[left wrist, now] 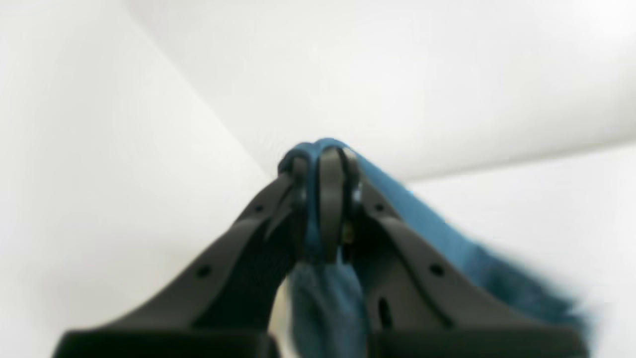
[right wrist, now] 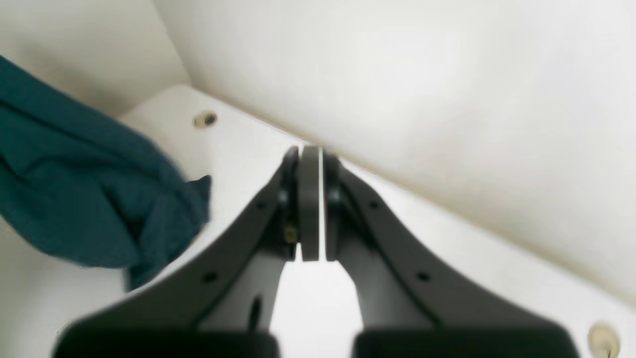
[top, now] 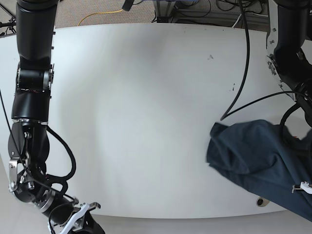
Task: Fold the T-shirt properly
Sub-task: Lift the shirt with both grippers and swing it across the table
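Garment: I saw the plain dark navy-blue soft cloth T-shirt (top: 256, 158) hanging from my left gripper and swinging over the table's near edge, on the base view's right.
Left gripper: my dark plastic left gripper (left wrist: 323, 199) had its fingers clamped on a pinch of the blue cloth, which trailed away behind them, blurred.
Right gripper: my dark grey right gripper (right wrist: 310, 204) had its fingers pressed together on nothing, apart from the shirt, low at the table's near corner.
Handling: I judged the shirt light, limp and wrinkle-prone; it would sag and slide rather than hold a shape, so one pinch would only drag it.
Where to grip: I reckoned a hem corner or shoulder seam best, one per arm, though the folds hid which was which.
Surfaces: the smooth matte white table (top: 146, 107) offered little friction; the cloth looked matte and deeply creased.
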Available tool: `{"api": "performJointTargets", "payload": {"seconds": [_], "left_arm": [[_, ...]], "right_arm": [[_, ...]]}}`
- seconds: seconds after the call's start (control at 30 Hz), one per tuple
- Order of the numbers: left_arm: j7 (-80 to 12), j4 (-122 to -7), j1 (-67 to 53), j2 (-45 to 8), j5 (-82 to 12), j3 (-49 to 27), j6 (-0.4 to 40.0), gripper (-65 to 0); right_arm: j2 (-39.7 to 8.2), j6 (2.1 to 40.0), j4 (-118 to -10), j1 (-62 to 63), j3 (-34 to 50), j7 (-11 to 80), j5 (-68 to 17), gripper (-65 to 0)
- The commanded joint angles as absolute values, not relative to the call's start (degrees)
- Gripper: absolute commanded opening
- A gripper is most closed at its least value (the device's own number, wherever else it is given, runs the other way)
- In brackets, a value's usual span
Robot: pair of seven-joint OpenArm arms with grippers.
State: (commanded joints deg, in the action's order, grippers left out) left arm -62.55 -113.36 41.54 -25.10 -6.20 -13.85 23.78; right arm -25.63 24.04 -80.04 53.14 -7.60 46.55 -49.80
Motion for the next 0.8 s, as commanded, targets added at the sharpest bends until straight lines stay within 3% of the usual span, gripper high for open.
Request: {"api": "performJointTargets", "payload": {"seconds": [0.4, 0.8], "left_arm": [[-62.9, -114.5, 38.5, -25.0, -6.2, -13.0, 23.8, -65.0], [-67.0, -114.6, 59.6, -22.7, -6.3, -1.1, 23.9, -65.0]], "right_arm": [[-25.4, 23.9, -80.1, 43.8, -7.6, 46.2, -49.8, -65.0], [-25.5, 24.0, -80.1, 37.5, -2.1, 46.2, -49.6, -65.0]]}}
